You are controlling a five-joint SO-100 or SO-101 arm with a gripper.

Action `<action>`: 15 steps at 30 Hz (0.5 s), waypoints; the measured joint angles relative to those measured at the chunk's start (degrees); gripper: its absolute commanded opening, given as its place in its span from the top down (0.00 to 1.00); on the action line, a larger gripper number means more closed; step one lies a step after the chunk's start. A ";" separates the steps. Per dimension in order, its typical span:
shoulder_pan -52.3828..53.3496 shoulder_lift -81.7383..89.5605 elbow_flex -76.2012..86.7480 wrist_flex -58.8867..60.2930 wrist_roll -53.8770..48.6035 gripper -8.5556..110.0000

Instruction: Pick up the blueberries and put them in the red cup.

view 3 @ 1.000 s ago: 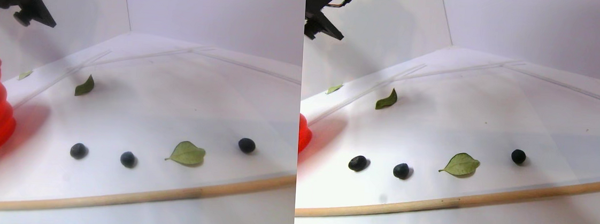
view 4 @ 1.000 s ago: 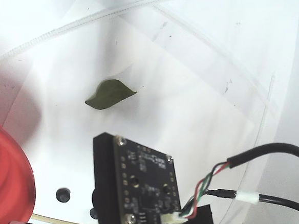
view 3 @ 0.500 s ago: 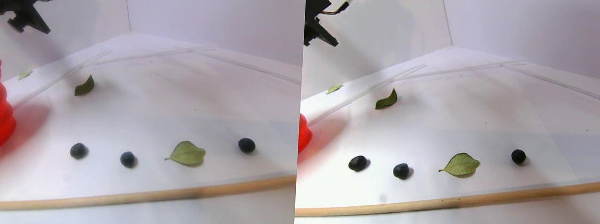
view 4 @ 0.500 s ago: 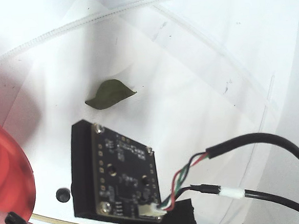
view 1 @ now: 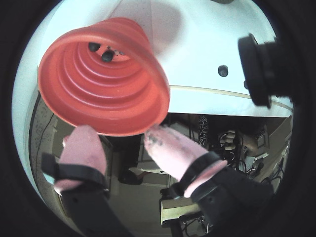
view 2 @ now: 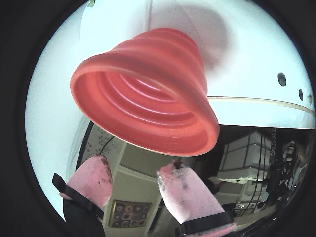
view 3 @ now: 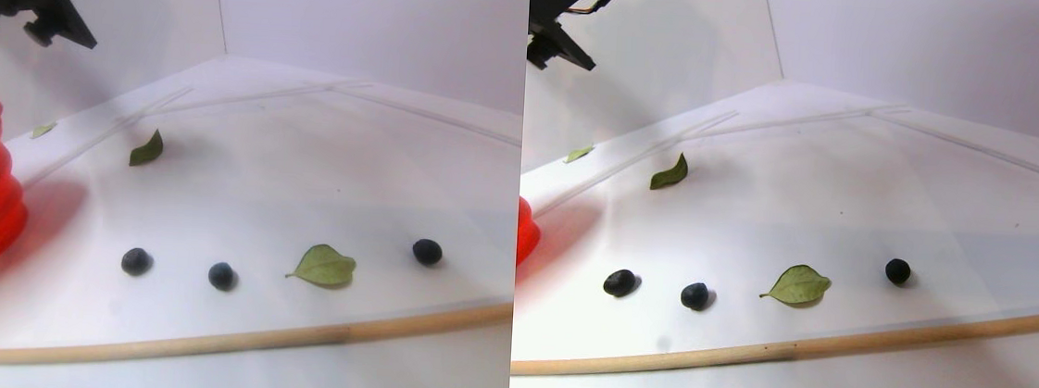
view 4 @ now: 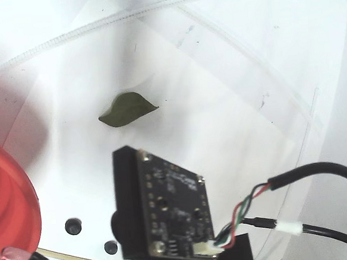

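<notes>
We have the pink-padded two-finger gripper (view 1: 121,148) spread apart and empty, hanging off the near rim of the ridged red-orange plastic cup (view 1: 106,84), lower centre of both wrist views. Two small near-black blueberries (view 1: 107,56) lie in the cup's bottom, upper left of a wrist view. In the stereo pair view the cup sits at the far left edge; three more berries lie loose along the front of the white table (view 3: 298,164), near its pale wooden edge strip (view 3: 224,341). A large green leaf (view 3: 324,265) lies between the middle and right berries, apart from both. A small darker leaf (view 3: 147,149) sits further back. Centre and right of the table are open. In the fixed view a black circuit board (view 4: 167,205) with cable blocks the lower middle.
</notes>
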 measured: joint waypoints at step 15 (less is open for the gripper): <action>10.81 5.01 0.00 7.03 -6.59 0.79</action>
